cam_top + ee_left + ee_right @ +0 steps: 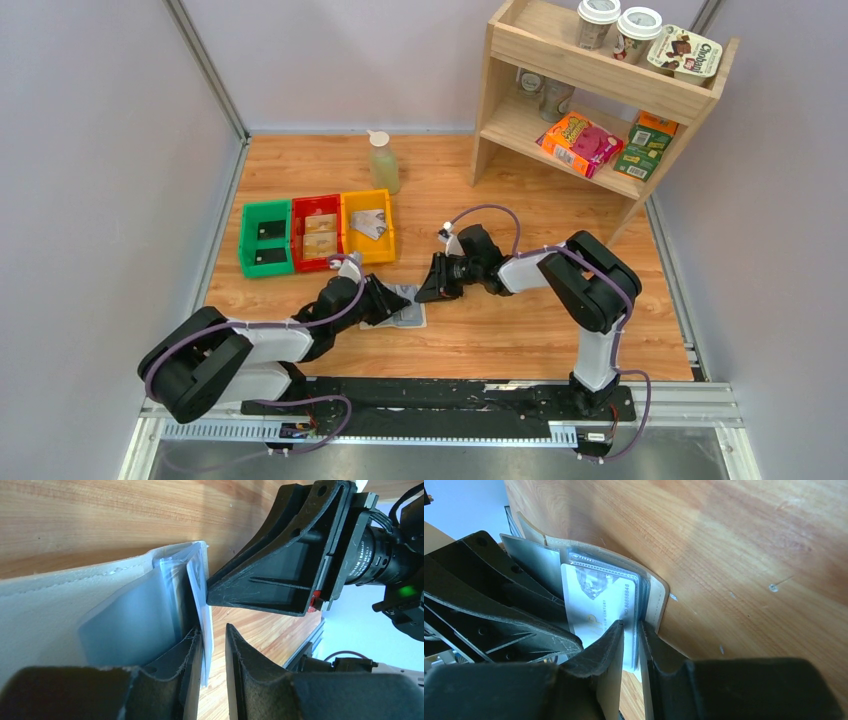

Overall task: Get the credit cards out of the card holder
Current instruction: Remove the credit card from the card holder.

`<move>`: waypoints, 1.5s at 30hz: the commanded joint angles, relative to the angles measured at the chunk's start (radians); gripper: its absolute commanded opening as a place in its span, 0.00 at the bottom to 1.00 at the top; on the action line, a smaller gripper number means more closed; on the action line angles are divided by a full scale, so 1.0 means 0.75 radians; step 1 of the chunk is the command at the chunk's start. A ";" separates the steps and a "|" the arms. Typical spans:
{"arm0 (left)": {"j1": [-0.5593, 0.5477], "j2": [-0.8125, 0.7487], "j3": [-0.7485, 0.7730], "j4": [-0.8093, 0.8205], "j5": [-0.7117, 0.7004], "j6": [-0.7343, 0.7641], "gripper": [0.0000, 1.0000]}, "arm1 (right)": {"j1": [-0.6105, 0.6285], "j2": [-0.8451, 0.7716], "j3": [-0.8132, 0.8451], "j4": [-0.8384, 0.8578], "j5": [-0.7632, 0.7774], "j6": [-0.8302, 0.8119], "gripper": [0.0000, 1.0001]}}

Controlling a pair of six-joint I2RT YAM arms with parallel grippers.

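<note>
One card holder (412, 320) — right hand (631, 627) open around it, left hand (214, 630) straddling its edge.

Glossy plastic-sleeved card holder (656, 594); smooth wooden table (749, 540).

Card holder (410, 319): largely hidden under left gripper (388, 300) from above. Card (599, 602): lower edge behind right gripper (631, 630); small print perhaps unreadable.

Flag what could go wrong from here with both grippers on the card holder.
1. The right gripper is still open around the clear sleeves along with the silvery card, so closing and pulling may drag the whole card holder.
2. The left gripper straddles only a thin sleeve edge, so its hold could slip.
</note>
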State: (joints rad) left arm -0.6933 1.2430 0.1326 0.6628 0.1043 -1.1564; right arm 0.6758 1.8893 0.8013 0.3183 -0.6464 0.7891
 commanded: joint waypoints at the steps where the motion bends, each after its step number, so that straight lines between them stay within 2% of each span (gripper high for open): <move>1: -0.023 0.001 0.089 0.008 0.061 0.051 0.28 | 0.044 0.054 -0.019 -0.003 0.050 -0.021 0.23; 5: -0.023 -0.047 0.081 -0.012 0.035 0.051 0.12 | 0.042 0.058 -0.021 -0.003 0.052 -0.019 0.23; 7: -0.023 -0.095 0.081 -0.041 0.023 0.051 0.09 | 0.042 0.064 -0.017 -0.009 0.056 -0.019 0.23; 16: -0.023 -0.299 0.085 -0.205 -0.020 0.043 0.08 | 0.040 0.089 0.007 -0.109 0.121 -0.029 0.22; 29: -0.023 -0.399 0.081 -0.382 -0.057 0.008 0.09 | 0.030 0.085 0.003 -0.134 0.144 -0.025 0.21; 33: -0.020 -0.505 0.095 -0.564 -0.135 0.028 0.00 | 0.025 0.081 0.001 -0.142 0.152 -0.023 0.21; 36: -0.020 -0.575 0.142 -0.791 -0.204 0.081 0.00 | 0.023 0.074 -0.001 -0.146 0.156 -0.025 0.20; 45: -0.020 -0.698 0.265 -1.247 -0.356 0.163 0.00 | 0.021 0.044 -0.003 -0.179 0.189 -0.044 0.20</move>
State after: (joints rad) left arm -0.7063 0.7467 0.2512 -0.0891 -0.0818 -1.0893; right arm 0.6876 1.9053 0.8127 0.3077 -0.6392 0.8005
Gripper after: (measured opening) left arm 0.007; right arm 0.202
